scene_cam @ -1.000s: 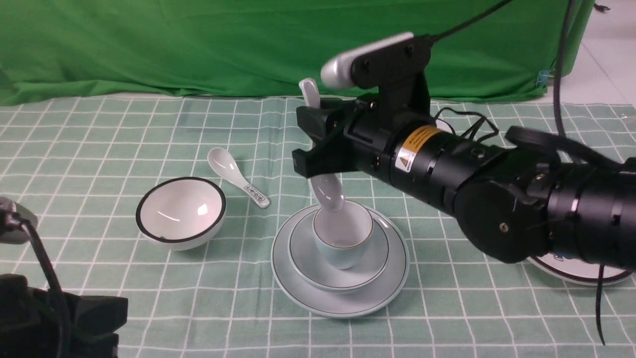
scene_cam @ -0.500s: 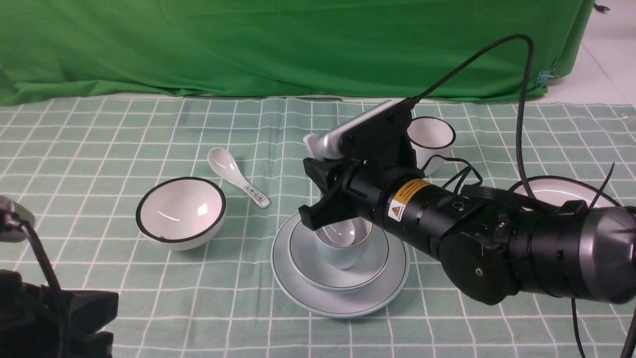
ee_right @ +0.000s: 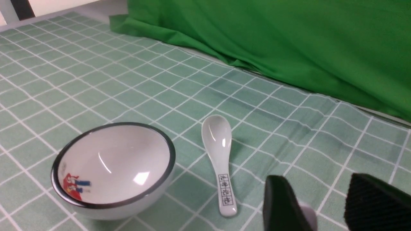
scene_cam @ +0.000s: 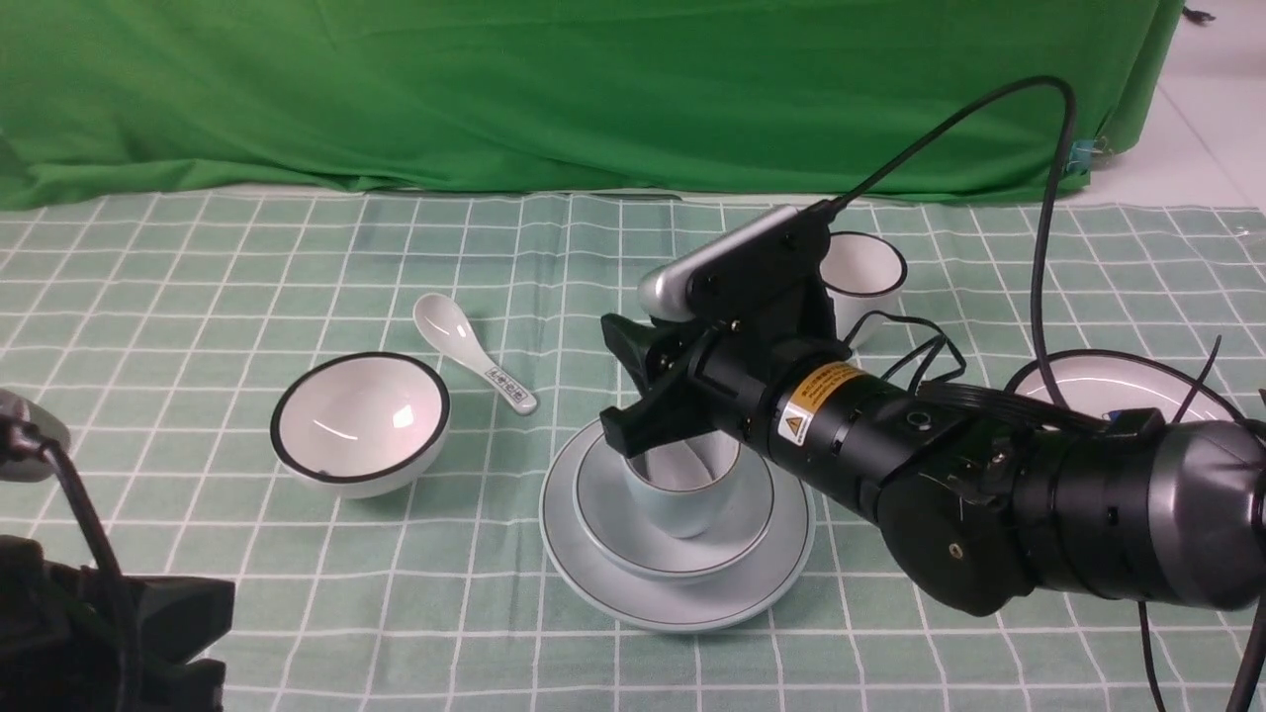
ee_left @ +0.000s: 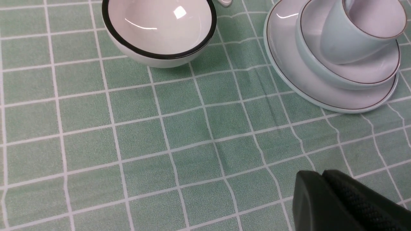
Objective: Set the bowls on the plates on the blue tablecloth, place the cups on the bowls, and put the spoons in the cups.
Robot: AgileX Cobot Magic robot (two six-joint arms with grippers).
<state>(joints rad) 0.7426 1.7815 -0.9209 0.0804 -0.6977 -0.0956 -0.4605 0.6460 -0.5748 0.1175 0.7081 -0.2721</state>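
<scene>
Low at the near left, the left hand (ee_left: 318, 177) hangs over the blue tablecloth (scene_cam: 198, 257), its fingers pressed together on nothing. Next sits the white bowl (scene_cam: 361, 420) with the marked spoon (scene_cam: 475, 351) just behind it, both on bare cloth. At the centre the blue cup (scene_cam: 682, 504) stands in the blue bowl (scene_cam: 613, 524) on the blue plate (scene_cam: 593, 578), with the plain spoon (scene_cam: 692, 457) inside the cup. The right hand (scene_cam: 618, 386) reaches in from the right, tipped slightly down over the cup (jaws parted, the spoon's handle end beside one finger). Behind the arm stands the white cup (scene_cam: 870, 267), and the white plate (scene_cam: 1098, 376) lies far right.
</scene>
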